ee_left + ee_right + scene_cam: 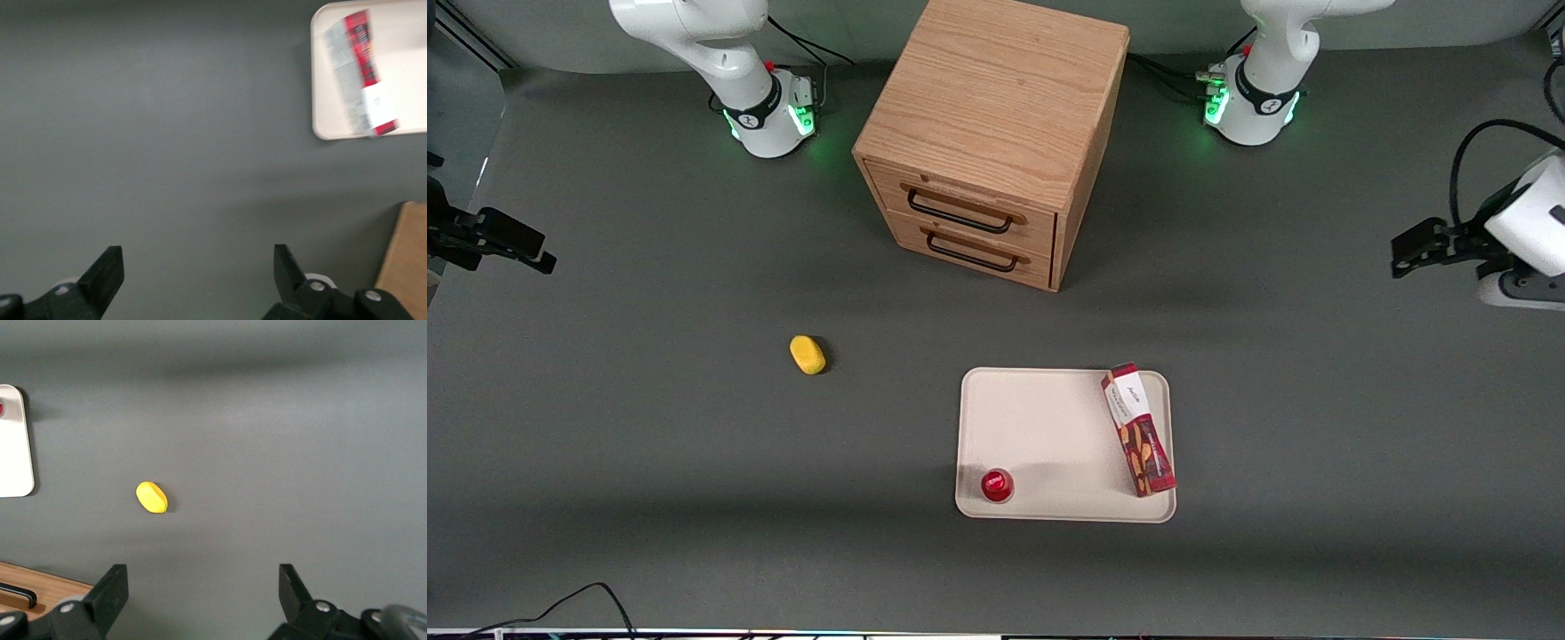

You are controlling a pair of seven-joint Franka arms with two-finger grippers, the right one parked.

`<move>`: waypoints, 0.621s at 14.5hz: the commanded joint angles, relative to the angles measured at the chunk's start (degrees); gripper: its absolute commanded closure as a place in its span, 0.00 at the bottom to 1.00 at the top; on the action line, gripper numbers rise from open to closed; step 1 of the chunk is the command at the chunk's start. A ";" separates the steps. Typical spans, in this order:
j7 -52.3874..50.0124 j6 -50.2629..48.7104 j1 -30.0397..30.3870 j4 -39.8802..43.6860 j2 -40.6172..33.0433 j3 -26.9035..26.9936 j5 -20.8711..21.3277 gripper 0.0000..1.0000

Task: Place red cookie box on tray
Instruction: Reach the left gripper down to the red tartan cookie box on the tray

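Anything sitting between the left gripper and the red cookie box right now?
No. The open gripper hangs over bare table; in the left wrist view only grey tabletop separates it from the red cookie box on the tray.

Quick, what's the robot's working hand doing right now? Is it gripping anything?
Left hand: open, holding nothing, hovering over bare table toward the working arm's end, away from the red cookie box lying on the tray.

A dark grey table (649,498) fills the frame. A wooden cabinet (996,133) with two drawers stands at the upper centre. Soft shadows cross the surface.
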 commanded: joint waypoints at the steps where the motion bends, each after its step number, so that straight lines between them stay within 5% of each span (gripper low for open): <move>1: -8.55 5.08 -3.44 0.73 5.24 -0.77 -1.84 0.00; 6: -25.95 14.30 -7.32 4.93 17.35 -5.61 -0.71 0.00; 9: -38.57 17.30 -13.36 12.82 28.58 -6.58 5.60 0.00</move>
